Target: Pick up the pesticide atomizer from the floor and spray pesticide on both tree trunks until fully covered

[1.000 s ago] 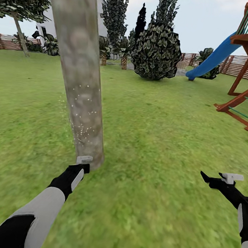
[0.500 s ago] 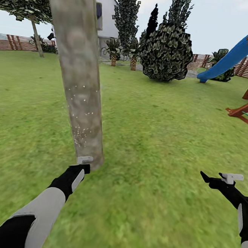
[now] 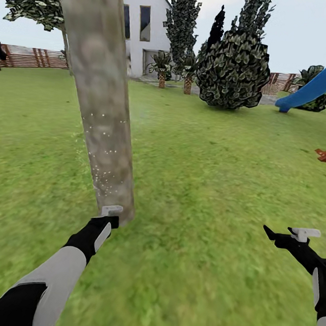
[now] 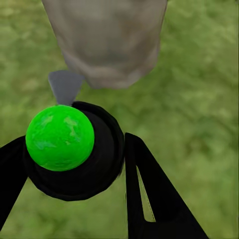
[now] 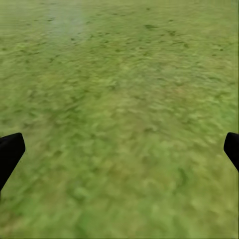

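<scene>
Meanwhile my left gripper (image 4: 74, 164) clenches the tiny, light, rigid dark green-dotted atomizer (image 4: 67, 149) around its round body, beside the mottled grey-brown trunk (image 3: 101, 102); my right gripper (image 3: 290, 236) hangs released.

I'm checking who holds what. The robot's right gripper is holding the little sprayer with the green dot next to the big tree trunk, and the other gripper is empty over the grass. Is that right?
Not quite: the left gripper holds the pesticide atomizer, as the left wrist view shows, close to the tree trunk. The right gripper is the empty one, open over the grass.
</scene>
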Tool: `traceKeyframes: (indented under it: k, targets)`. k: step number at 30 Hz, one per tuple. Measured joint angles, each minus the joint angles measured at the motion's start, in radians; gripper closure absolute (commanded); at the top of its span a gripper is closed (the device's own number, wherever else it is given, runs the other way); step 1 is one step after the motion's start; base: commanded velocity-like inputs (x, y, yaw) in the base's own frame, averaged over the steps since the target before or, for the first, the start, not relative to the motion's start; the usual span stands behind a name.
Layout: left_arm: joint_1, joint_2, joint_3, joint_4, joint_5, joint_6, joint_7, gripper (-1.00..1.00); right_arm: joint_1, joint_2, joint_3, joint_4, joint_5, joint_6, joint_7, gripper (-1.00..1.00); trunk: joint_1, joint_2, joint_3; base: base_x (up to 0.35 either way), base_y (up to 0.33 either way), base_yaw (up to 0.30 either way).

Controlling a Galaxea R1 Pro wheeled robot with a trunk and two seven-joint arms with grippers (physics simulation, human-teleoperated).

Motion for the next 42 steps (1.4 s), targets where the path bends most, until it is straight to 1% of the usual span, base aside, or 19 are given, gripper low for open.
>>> traceKeyframes:
  k: [7, 19, 37, 42]
  targets:
    - [0.000, 0.000, 0.000, 0.000, 0.000, 0.000, -0.009, 1.00, 0.000, 0.000, 0.000, 0.000, 0.000, 0.000, 0.000, -1.00, 0.000, 0.000, 0.000, 0.154, -0.268, 0.250]
    - [0.000, -0.001, 0.000, 0.000, 0.000, 0.000, -0.009, 1.00, 0.000, 0.000, 0.000, 0.000, -0.001, -0.002, 0.000, -1.00, 0.000, 0.000, 0.000, 0.146, -0.268, 0.027]
    - [0.000, -0.001, 0.000, 0.000, 0.000, 0.000, -0.009, 1.00, 0.000, 0.000, 0.000, 0.000, 0.000, -0.002, 0.000, -1.00, 0.000, 0.000, 0.000, 0.045, -0.274, 0.270]
    - [0.000, -0.002, 0.000, 0.025, 0.000, 0.000, -0.010, 1.00, 0.000, 0.000, 0.000, 0.000, 0.000, -0.002, 0.000, -1.00, 0.000, 0.000, 0.000, 0.140, -0.275, 0.275]
